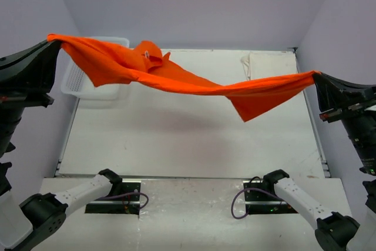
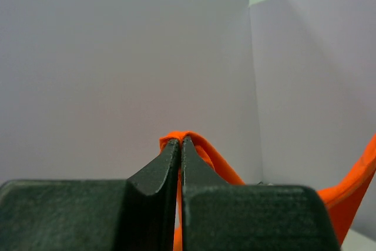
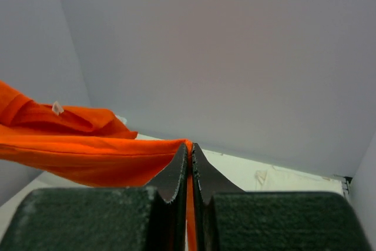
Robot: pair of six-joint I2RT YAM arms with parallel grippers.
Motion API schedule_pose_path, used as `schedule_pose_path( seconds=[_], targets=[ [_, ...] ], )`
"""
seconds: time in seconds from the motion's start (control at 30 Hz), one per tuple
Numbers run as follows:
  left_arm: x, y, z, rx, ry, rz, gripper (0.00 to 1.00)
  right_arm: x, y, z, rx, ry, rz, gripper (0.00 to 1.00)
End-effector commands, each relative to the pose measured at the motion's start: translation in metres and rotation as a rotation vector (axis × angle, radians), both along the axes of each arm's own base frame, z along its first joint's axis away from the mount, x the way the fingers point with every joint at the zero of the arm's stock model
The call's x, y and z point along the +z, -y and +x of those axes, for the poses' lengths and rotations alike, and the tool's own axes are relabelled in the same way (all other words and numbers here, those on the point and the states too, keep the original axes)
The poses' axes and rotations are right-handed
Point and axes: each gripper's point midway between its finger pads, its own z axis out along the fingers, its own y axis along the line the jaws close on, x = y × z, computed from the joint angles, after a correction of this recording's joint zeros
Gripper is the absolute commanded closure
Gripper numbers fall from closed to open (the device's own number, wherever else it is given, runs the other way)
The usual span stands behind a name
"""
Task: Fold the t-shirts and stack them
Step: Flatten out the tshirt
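The left gripper [image 1: 51, 40] and right gripper [image 1: 315, 75] are each clenching one end of the orange-red t-shirt [image 1: 176, 79], holding its long axis stretched left-to-right above the table [image 1: 176, 139].

The left gripper [image 2: 179, 140] and the right gripper [image 3: 189, 145] are made of matt black material with a grainy surface. The fingers [image 2: 164, 166] are shaped as curved wedges tapered to fine tips, and directly behind the fingers broad, flat-topped black blocks [image 3: 282, 218] are seen. A finely notched edge is shown along the inner face of one right finger [image 3: 171, 189]. Further back from the fingers, bulky black housings [image 1: 26, 74] are followed by white tubular links [image 1: 82, 191], which are joined by rounded black joints [image 1: 44, 213]. Farthest from the fingers, thin purple cables [image 1: 235, 203] are looped beside flat black base plates [image 1: 108, 207].
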Motion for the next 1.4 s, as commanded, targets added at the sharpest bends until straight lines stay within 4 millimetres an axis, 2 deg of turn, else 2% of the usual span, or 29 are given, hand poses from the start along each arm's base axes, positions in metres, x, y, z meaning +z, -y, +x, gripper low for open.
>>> schedule_pose_path(
  seconds=[0.0,0.17,0.23,0.3,0.33,0.37,0.43,0.47,0.57,0.6,0.63,0.67,0.7,0.73,0.77,0.8,0.83,0.87,0.93,0.97,1.03,1.07,1.1,1.13,1.17,1.23,1.27,1.3,1.37],
  targets=[
    [-0.003,0.017,0.009,-0.060,-0.025,0.013,1.00,-0.003,-0.013,-0.006,0.080,-0.022,0.010,1.00],
    [-0.018,0.034,0.045,-0.034,-0.092,0.042,1.00,-0.009,-0.015,0.014,0.053,-0.053,0.013,1.00],
    [-0.029,0.045,0.073,-0.004,-0.129,0.053,1.00,-0.012,-0.017,0.028,0.037,-0.062,0.010,1.00],
    [-0.038,0.050,0.100,0.052,-0.160,0.061,1.00,-0.022,-0.021,0.059,-0.004,-0.096,-0.002,1.00],
    [-0.049,0.061,0.124,0.071,-0.197,0.083,1.00,-0.026,-0.021,0.072,-0.030,-0.115,-0.009,1.00],
    [-0.054,0.067,0.138,0.086,-0.206,0.098,1.00,-0.035,-0.022,0.101,-0.084,-0.151,-0.025,1.00],
    [-0.066,0.078,0.178,0.153,-0.240,0.104,1.00,-0.042,-0.023,0.129,-0.129,-0.159,-0.050,1.00],
    [-0.062,0.078,0.189,0.183,-0.236,0.100,1.00,-0.045,-0.028,0.153,-0.149,-0.164,-0.068,1.00],
    [-0.079,0.092,0.246,0.235,-0.281,0.099,1.00,-0.040,-0.025,0.187,-0.226,-0.157,-0.102,1.00],
    [-0.077,0.082,0.266,0.242,-0.270,0.088,1.00,-0.054,-0.029,0.215,-0.249,-0.199,-0.125,1.00],
    [-0.103,0.086,0.306,0.252,-0.330,0.096,1.00,-0.053,-0.026,0.227,-0.265,-0.199,-0.129,1.00],
    [-0.092,0.080,0.320,0.243,-0.331,0.035,1.00,-0.040,-0.026,0.234,-0.268,-0.169,-0.115,1.00],
    [-0.098,0.066,0.341,0.251,-0.354,0.040,1.00,-0.055,-0.030,0.262,-0.270,-0.209,-0.129,1.00],
    [-0.136,0.070,0.389,0.273,-0.432,0.060,1.00,-0.039,-0.023,0.269,-0.283,-0.182,-0.112,1.00],
    [-0.119,0.065,0.395,0.277,-0.389,0.040,1.00,-0.040,-0.024,0.280,-0.281,-0.185,-0.114,1.00],
    [-0.146,0.060,0.425,0.302,-0.428,0.057,1.00,-0.057,-0.026,0.307,-0.285,-0.225,-0.135,1.00],
    [-0.147,0.049,0.433,0.327,-0.423,0.051,1.00,-0.042,-0.025,0.309,-0.292,-0.198,-0.143,1.00],
    [-0.157,0.050,0.440,0.327,-0.438,0.056,1.00,-0.041,-0.024,0.315,-0.298,-0.201,-0.155,1.00],
    [-0.153,0.037,0.441,0.334,-0.415,0.035,1.00,-0.037,-0.026,0.328,-0.309,-0.194,-0.170,1.00],
    [-0.167,0.034,0.445,0.349,-0.442,0.051,1.00,-0.039,-0.025,0.328,-0.310,-0.209,-0.176,1.00],
    [-0.160,0.030,0.433,0.357,-0.429,0.060,1.00,-0.033,-0.022,0.318,-0.313,-0.202,-0.169,1.00],
    [-0.169,0.031,0.430,0.355,-0.448,0.077,1.00,-0.031,-0.023,0.314,-0.305,-0.198,-0.166,1.00],
    [-0.150,0.028,0.413,0.354,-0.411,0.067,1.00,-0.029,-0.022,0.307,-0.305,-0.192,-0.160,1.00],
    [-0.156,0.026,0.409,0.357,-0.424,0.078,1.00,-0.027,-0.020,0.291,-0.301,-0.185,-0.158,1.00],
    [-0.138,0.024,0.389,0.353,-0.394,0.071,1.00,-0.042,-0.023,0.287,-0.287,-0.216,-0.173,1.00],
    [-0.133,0.021,0.373,0.351,-0.389,0.081,1.00,-0.024,-0.020,0.252,-0.276,-0.163,-0.153,1.00],
    [-0.129,0.019,0.364,0.357,-0.389,0.079,1.00,-0.025,-0.020,0.242,-0.269,-0.157,-0.153,1.00],
    [-0.110,0.014,0.339,0.353,-0.356,0.066,1.00,-0.025,-0.025,0.232,-0.251,-0.150,-0.152,1.00],
    [-0.109,0.015,0.318,0.331,-0.363,0.060,1.00,-0.026,-0.025,0.206,-0.234,-0.148,-0.155,1.00]
  ],
)
